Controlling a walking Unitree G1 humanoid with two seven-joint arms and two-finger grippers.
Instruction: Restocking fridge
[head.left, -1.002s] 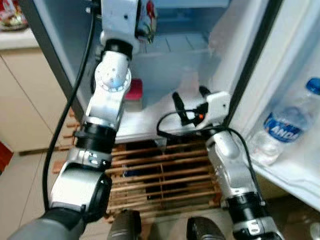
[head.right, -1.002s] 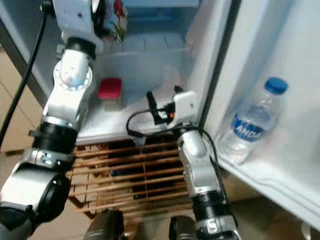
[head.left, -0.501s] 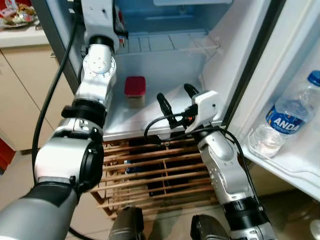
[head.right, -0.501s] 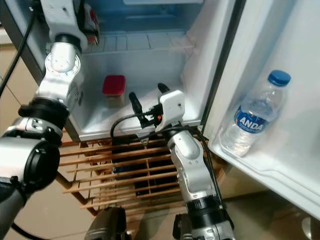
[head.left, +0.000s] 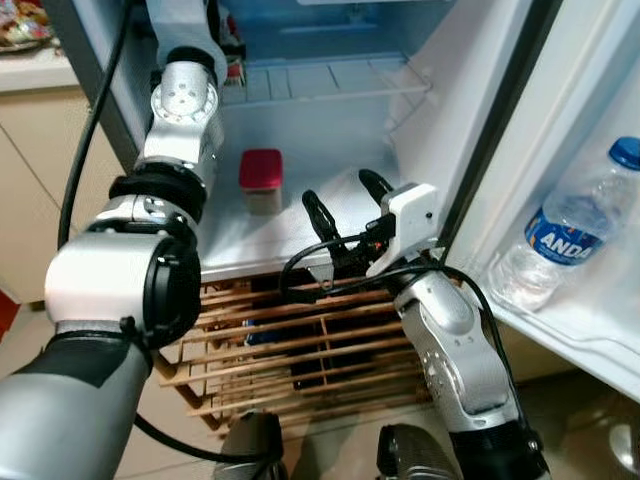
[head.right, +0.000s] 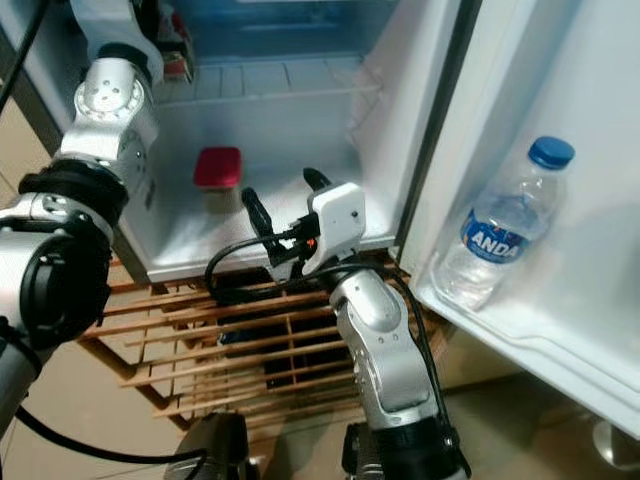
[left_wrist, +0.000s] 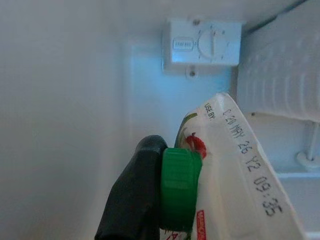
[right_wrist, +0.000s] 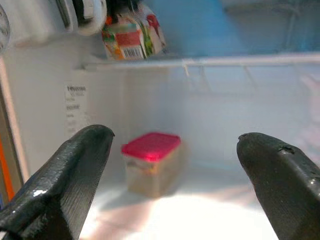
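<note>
While the left arm reaches deep into the fridge (head.left: 330, 130), the carton (head.right: 176, 55) is held over the upper wire shelf (head.left: 320, 85). In the left wrist view the left gripper (left_wrist: 170, 200) is closed on the carton by its green cap (left_wrist: 177, 187); the carton looks light, soft-walled and easily crushed, so a hold near the stiff top seems safest. In the right wrist view the right gripper (right_wrist: 175, 185) is wide open and empty, facing the red-lidded box (right_wrist: 150, 162) on the fridge floor.

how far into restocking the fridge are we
Already in: a red-lidded container on the fridge floor and a water bottle in the door shelf. In hand: the left gripper holds a green-capped carton over the upper wire shelf, not yet released. The right gripper hangs open, empty.
</note>
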